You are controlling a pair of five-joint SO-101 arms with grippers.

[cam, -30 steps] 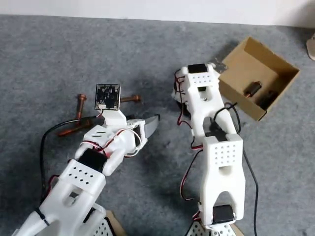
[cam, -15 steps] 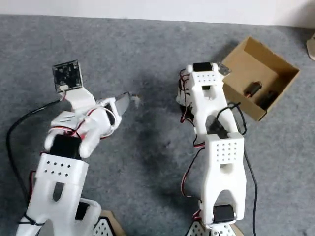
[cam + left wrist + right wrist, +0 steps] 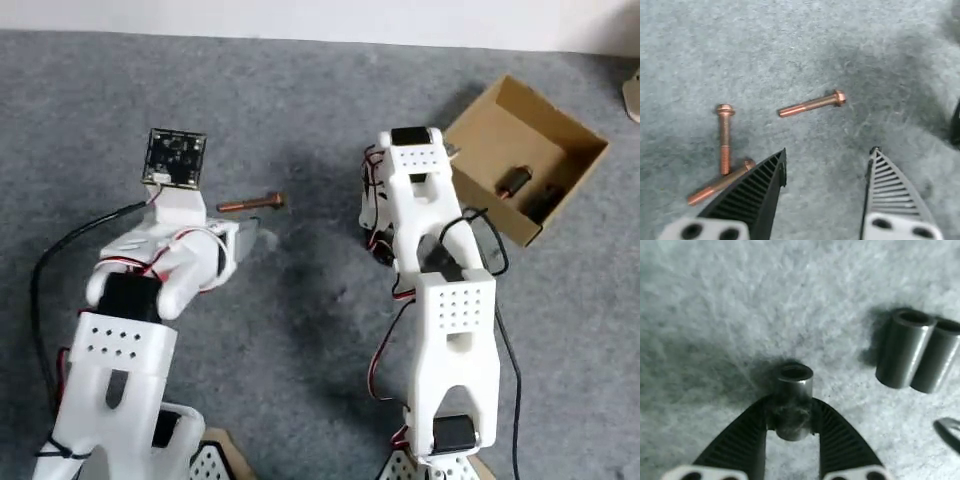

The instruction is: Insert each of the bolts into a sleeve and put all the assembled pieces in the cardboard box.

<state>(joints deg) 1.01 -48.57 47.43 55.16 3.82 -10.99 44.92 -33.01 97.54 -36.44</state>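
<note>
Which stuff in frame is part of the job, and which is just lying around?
Job: three bolts; sleeve in the right claw; two loose sleeves side by side; cardboard box with pieces inside; open left claw.
Lying about: tan object at the high view's right edge; grey carpet underneath.

The counter (image 3: 300, 110) is covered in grey carpet. On it are laid a copper bolt (image 3: 812, 104), two further bolts (image 3: 725, 137) close together, two dark sleeves (image 3: 902, 355) touching side by side, and a cardboard box (image 3: 487, 208).
</note>
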